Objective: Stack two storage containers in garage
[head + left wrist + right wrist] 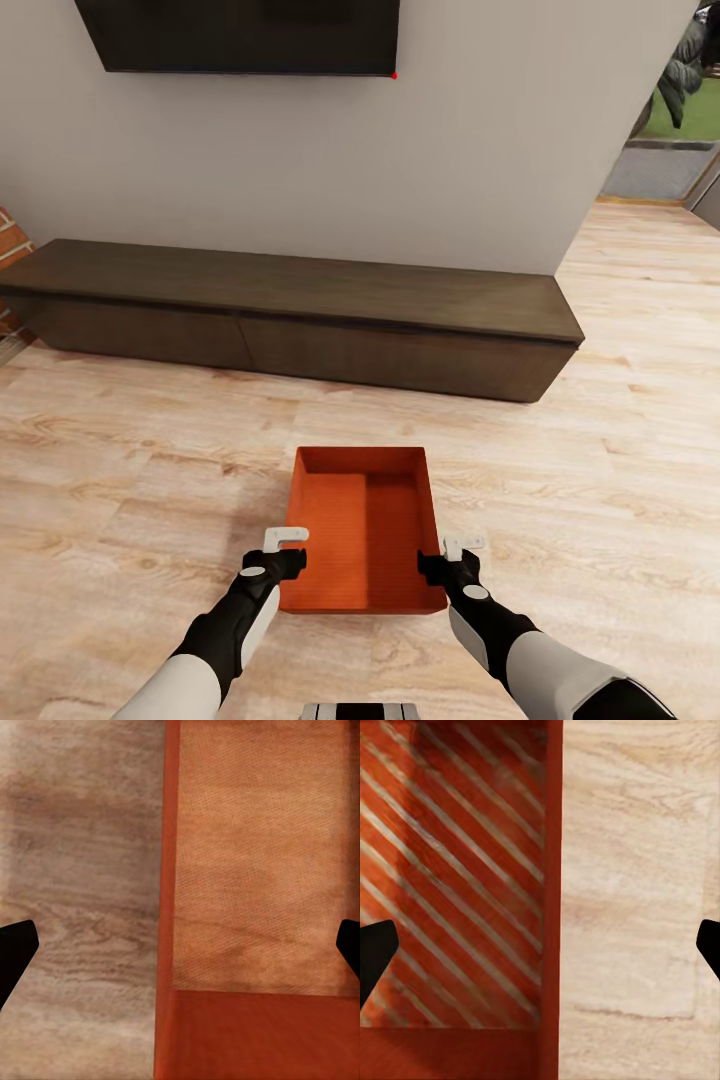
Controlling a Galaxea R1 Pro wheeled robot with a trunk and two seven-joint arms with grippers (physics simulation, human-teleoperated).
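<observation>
Light wood planks run under everything in this living room, and both claws work just above them. Left gripper (287, 541) stands wide, its dark fingertips (16, 952) far apart in the left wrist view with the thin left wall of the orange-red open-top rectangular bin (365, 525) running straight between them, floor on one side and the bin's textured bottom on the other. Right gripper (461, 546) is spread the same way, straddling the bin's right wall near the near corner; its fingertips (375, 956) frame wall, striped interior and bare planks. Neither pair of fingers appears to press the wall yet. Only this one container is in sight, resting on the planks directly ahead of the robot, its long axis pointing away toward the long low dark wooden bench (300, 315) against the pale wall, under the black wall-mounted screen (240, 35). Each arm sits equally close to its own long wall, at the near end of the bin. My reading: a two-sided pinch on those walls comes next, before lifting for the trip to the garage.
</observation>
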